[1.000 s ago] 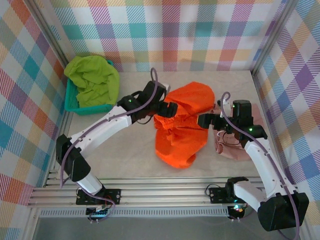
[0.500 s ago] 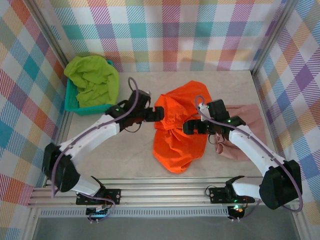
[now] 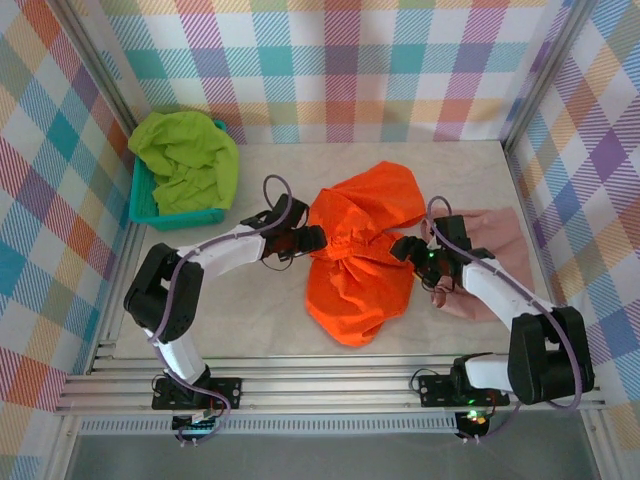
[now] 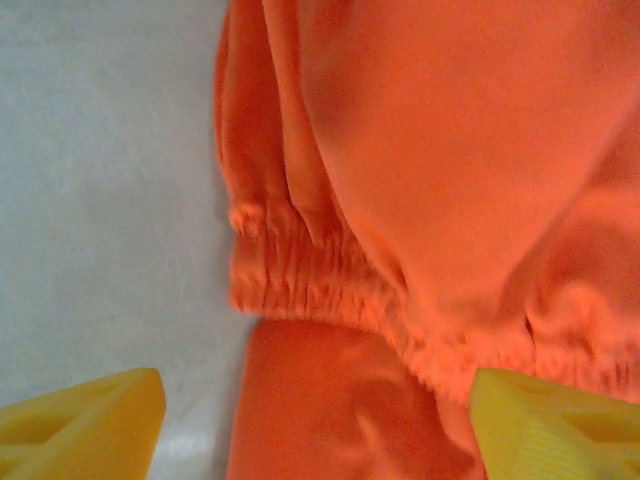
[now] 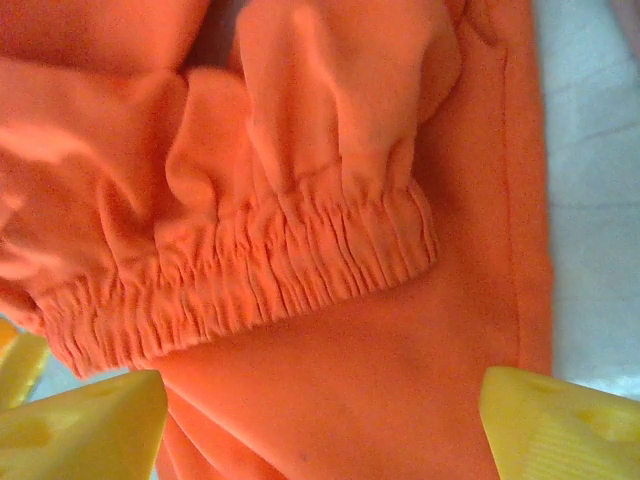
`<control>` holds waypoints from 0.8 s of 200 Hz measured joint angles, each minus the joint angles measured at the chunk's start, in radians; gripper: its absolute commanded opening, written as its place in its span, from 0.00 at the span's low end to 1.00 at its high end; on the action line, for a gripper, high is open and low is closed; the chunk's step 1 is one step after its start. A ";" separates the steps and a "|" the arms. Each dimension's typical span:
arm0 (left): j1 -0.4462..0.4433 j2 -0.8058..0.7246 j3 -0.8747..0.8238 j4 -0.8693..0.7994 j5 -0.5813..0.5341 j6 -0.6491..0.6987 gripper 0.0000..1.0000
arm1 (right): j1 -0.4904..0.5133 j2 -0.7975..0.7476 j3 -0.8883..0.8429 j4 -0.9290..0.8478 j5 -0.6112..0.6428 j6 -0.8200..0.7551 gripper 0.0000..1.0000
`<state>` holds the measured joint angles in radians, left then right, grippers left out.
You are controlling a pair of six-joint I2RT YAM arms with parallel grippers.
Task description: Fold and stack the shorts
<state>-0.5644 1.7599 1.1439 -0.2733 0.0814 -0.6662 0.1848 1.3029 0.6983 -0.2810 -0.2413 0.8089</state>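
From above, orange shorts [image 3: 360, 270] lie on the surface [image 3: 250, 310], left tool [image 3: 318, 240] and right tool [image 3: 402, 248] flanking their gathered waistband [image 3: 348, 245] equally close. Left wrist: jaws wide (nothing gripped), waistband just ahead. Right wrist: the same.

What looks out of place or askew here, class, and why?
The orange shorts lie crumpled mid-table, their elastic waistband bunched and doubled over the cloth instead of flat. The lime green shorts are heaped in the teal basket, spilling over its rim. Neither is folded yet.
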 measured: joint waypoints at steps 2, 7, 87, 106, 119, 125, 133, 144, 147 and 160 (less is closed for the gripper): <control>0.002 0.003 -0.001 0.006 0.003 0.000 0.72 | -0.003 0.002 0.000 0.003 -0.001 0.003 0.80; 0.006 0.012 -0.004 0.015 0.008 -0.005 0.71 | -0.012 0.011 0.000 0.013 -0.003 0.012 0.80; 0.015 0.117 -0.008 0.085 0.061 -0.061 0.56 | -0.042 0.138 0.001 0.104 -0.029 0.056 0.65; 0.016 0.128 -0.008 0.090 0.061 -0.067 0.53 | -0.042 0.166 0.002 0.120 -0.042 0.059 0.62; 0.016 0.130 -0.006 0.089 0.060 -0.071 0.51 | -0.042 0.187 0.008 0.127 -0.049 0.058 0.59; 0.016 0.132 -0.005 0.089 0.060 -0.071 0.49 | -0.042 0.196 0.011 0.130 -0.051 0.059 0.59; 0.017 0.135 -0.002 0.084 0.058 -0.075 0.48 | -0.042 0.211 0.016 0.135 -0.055 0.057 0.57; 0.017 0.140 0.004 0.076 0.055 -0.075 0.46 | -0.042 0.229 0.021 0.139 -0.057 0.052 0.56; 0.017 0.142 0.006 0.072 0.055 -0.075 0.46 | -0.042 0.233 0.023 0.140 -0.058 0.050 0.55; 0.018 0.146 0.016 0.061 0.055 -0.076 0.43 | -0.042 0.255 0.033 0.146 -0.063 0.043 0.52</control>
<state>-0.5461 1.9064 1.1603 -0.2127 0.1364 -0.7422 0.1432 1.5581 0.7315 -0.1352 -0.3046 0.8520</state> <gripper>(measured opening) 0.455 0.550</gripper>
